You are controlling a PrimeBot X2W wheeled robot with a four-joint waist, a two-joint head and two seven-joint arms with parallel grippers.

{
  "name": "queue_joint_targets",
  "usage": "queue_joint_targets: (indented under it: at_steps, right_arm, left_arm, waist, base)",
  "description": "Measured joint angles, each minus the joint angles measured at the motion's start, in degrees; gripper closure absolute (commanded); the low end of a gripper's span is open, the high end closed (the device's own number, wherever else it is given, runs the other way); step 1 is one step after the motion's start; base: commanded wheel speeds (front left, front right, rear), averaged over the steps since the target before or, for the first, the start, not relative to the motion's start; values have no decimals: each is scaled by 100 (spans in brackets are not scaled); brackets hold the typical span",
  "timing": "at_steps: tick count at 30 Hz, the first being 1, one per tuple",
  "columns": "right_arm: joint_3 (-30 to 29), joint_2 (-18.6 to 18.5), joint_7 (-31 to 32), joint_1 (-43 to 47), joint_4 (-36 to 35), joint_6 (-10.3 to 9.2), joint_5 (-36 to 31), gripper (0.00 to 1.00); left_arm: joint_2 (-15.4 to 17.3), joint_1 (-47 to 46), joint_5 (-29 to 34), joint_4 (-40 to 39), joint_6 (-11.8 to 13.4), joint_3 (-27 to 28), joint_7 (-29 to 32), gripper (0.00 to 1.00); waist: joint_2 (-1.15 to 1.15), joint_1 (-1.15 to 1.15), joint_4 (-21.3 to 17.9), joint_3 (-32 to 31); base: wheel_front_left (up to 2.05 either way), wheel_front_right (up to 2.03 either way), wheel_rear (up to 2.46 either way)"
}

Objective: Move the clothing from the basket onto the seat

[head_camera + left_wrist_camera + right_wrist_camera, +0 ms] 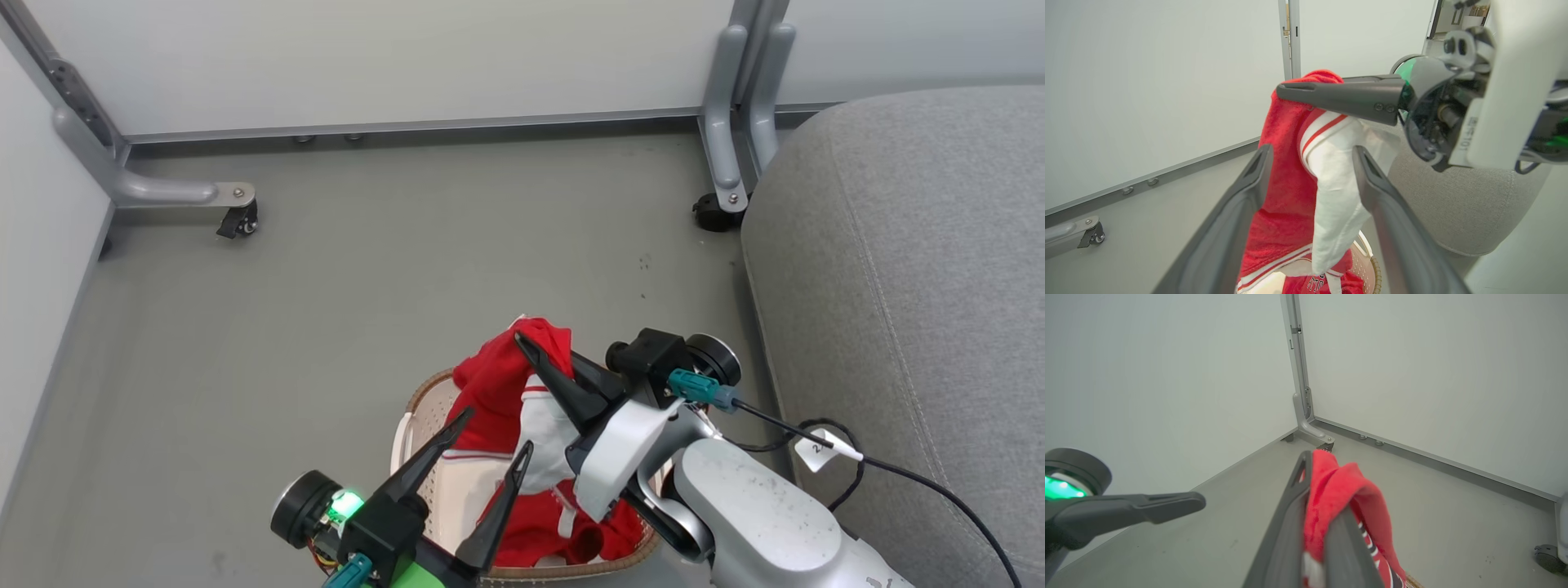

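The cream basket (424, 394) stands on the floor at the bottom centre of the head view, just left of the grey seat (914, 286). My right gripper (531, 347) is shut on a red garment with a white, red-striped panel (498, 384) and holds it up above the basket, its lower part hanging down inside. In the right wrist view the red cloth (1331, 486) is pinched between the fingers. My left gripper (498, 430) is open beside the hanging garment (1286, 183), its fingers either side of it. Another red garment with lettering (1314, 284) lies in the basket (1367, 261).
White partition panels on grey legs with casters (237, 220) (718, 212) close off the back and left. Open grey floor (408, 269) lies beyond the basket. A black cable with a white tag (816, 445) runs from my right wrist over the seat's edge.
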Motion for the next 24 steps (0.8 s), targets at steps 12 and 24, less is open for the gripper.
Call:
queue_joint_targets:
  at_steps: [12, 24]
  right_arm:
    - [-148, 26, -148, -298, 23, 0, -54, 100]
    - [-656, 10, -307, -356, 15, 0, -115, 100]
  left_arm:
    - [85, -176, -1, -89, 54, -22, 8, 0]
    - [310, -563, 43, -336, 42, -194, 249, 0]
  waist:
    - [0, 0, -753, 184]
    - [0, 0, -1953, 524]
  base:
    - [0, 0, 0]
    - [0, 0, 0]
